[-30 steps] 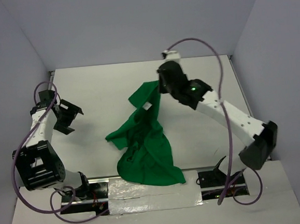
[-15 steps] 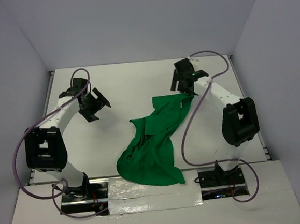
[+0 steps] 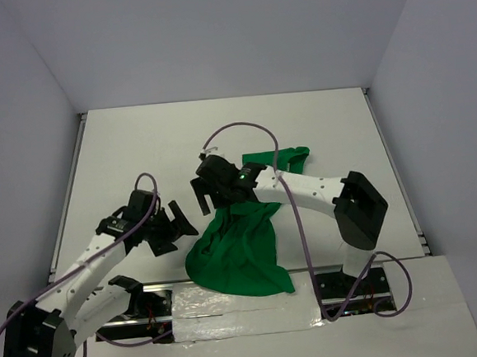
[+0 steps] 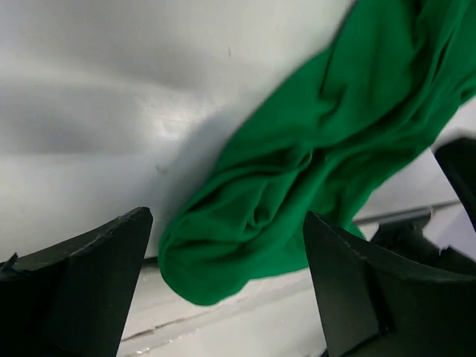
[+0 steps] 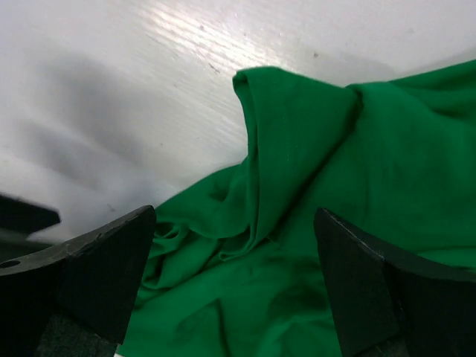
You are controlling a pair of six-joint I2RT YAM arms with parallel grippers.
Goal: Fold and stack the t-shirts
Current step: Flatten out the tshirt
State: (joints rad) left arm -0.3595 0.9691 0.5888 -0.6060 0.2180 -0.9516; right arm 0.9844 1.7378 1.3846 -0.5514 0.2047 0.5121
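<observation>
Over the last second the right end effector (image 3: 205,193) has let go of the cloth it carried toward the far side and swung back to the middle of the desk (image 3: 137,145). It now sits at the 10 o'clock edge of the green t-shirt (image 3: 240,249) with its fingers spread, pinching nothing. The left end effector (image 3: 176,227) has dropped from the far left to a spot just beside the shirt's 9 o'clock edge, also spread, with a rounded fold of cloth framed between its fingers in the wrist view. The shirt lies bunched and twisted, running from a thin tail near 1 o'clock down to a wider heap at 6 o'clock by the arm bases. By my reading no fold has begun, and both arms look set to take fresh holds to spread it flat.
</observation>
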